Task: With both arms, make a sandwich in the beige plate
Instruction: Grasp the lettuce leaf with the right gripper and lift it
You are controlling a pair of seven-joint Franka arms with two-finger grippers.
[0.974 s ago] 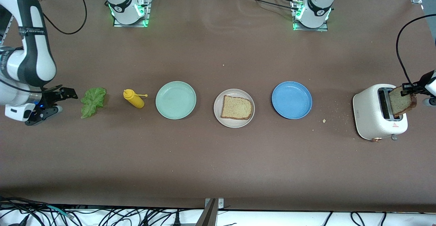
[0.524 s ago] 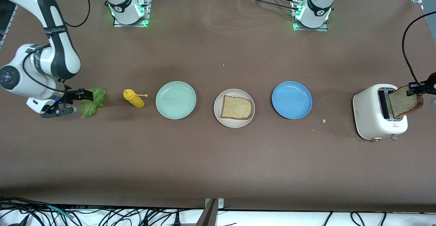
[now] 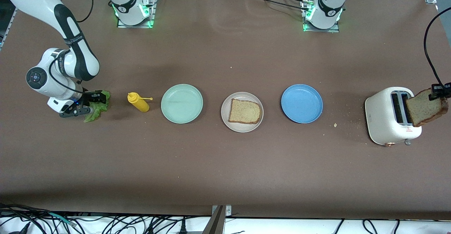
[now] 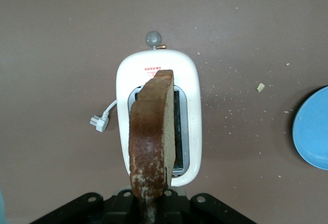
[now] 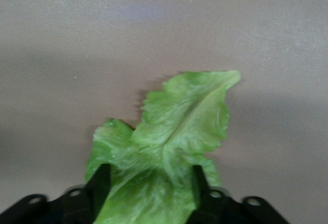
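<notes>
Two pickups under way: left end effector [image 3: 436,92] clamps a bread slice [image 3: 427,107] over the toaster [image 3: 387,116]; right end effector [image 3: 90,102], fingers apart, straddles the lettuce leaf [image 5: 169,147] on the worktop, beside the mustard bottle [image 3: 138,102]. One slice [image 3: 245,111] lies flat in the beige plate [image 3: 225,116]. Next, probably: pinch the leaf, carry it there. Leaf's long axis runs away from the fingers

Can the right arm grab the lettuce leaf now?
Probably yes. The right gripper is already down at the lettuce leaf, a finger on each side of it, and nothing is in the way.
</notes>
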